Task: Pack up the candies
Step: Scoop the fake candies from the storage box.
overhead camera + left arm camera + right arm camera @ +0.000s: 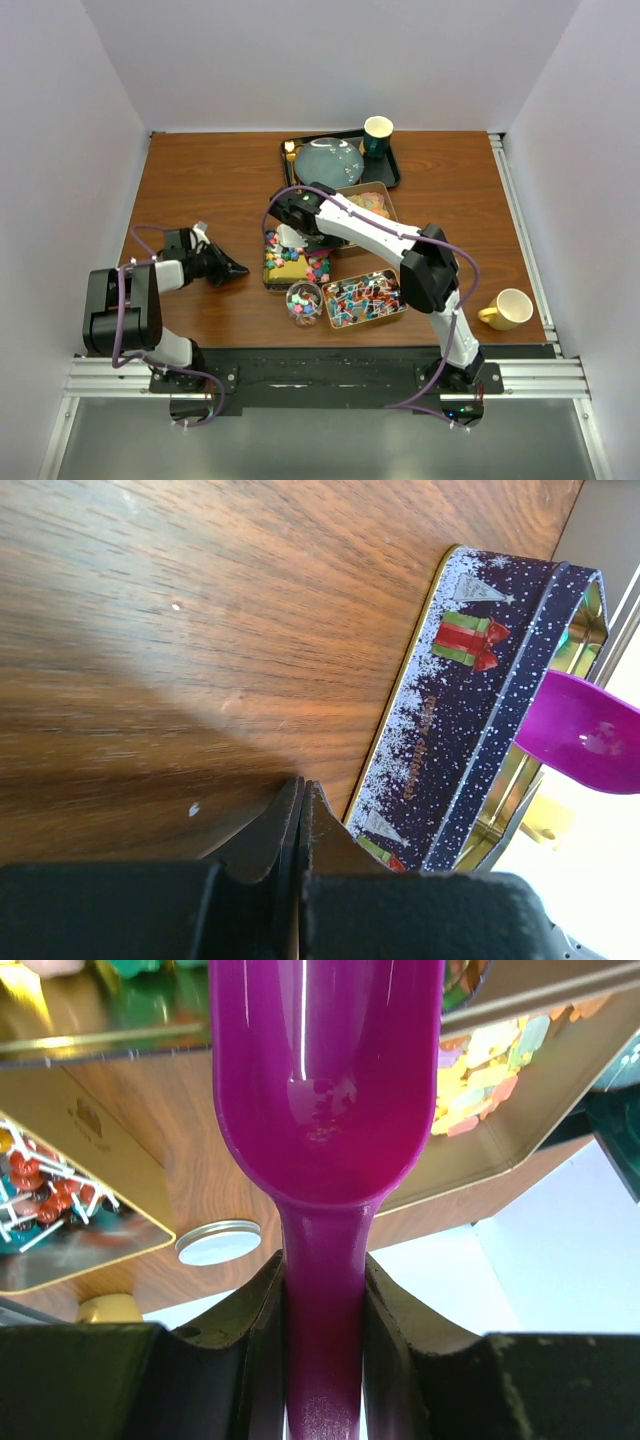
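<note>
Purple scoop in hand: the right jaws clench its handle, the empty bowl held over the tins at the centre of the wooden worktop. The candies lie sorted there, with multicoloured sweets in the middle tin, pale gummies in the tin above it in the frame, and red-blue-white wrapped pieces in the tin at lower right; a small glass jar beside it holds more. At left, the left jaws sit pressed shut, near the middle tin. A black tray stands at top, a yellow mug at lower right.
</note>
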Available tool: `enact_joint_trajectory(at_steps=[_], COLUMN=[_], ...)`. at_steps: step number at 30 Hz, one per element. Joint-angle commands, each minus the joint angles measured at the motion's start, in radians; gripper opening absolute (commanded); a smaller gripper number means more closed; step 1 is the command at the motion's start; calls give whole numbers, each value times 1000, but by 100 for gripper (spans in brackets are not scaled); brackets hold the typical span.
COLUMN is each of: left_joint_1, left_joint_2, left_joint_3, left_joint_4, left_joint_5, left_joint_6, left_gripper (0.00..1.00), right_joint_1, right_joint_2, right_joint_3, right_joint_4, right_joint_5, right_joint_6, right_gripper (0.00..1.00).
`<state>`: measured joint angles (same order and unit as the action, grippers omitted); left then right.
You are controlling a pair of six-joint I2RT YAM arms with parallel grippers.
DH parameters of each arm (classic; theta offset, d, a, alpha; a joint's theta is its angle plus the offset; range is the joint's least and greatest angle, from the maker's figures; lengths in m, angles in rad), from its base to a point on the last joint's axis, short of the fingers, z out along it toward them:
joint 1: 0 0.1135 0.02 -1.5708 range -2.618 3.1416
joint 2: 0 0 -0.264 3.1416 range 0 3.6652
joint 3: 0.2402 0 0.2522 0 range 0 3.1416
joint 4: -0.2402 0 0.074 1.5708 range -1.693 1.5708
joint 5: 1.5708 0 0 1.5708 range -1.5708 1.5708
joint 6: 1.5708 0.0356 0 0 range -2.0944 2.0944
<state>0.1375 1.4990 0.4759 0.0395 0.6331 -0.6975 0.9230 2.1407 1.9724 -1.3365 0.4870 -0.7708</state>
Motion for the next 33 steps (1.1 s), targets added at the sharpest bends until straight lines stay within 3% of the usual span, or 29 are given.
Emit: enact_joint_trajectory(at_steps=[1, 16, 29, 33], left_joint_1=[-16, -30, -50, -50], left_joint_2=[10, 20, 49, 69], left_joint_3=[-6, -34, -69, -50], left_joint_4=[40, 94, 169, 163], left_joint_5=[2, 27, 63, 70], left_joint_6=[-20, -80, -155, -155], left_gripper=[0, 0, 0, 0], right_joint_1=[-1, 36, 76, 76], right_joint_2=[45, 130, 335, 363], right_joint_3=[28, 82, 331, 387], right_joint_4=[-256, -256, -256, -254], right_joint_5=[36, 32, -76, -186], right_joint_6=[11, 30, 90, 108], right_gripper=[0, 0, 0, 0])
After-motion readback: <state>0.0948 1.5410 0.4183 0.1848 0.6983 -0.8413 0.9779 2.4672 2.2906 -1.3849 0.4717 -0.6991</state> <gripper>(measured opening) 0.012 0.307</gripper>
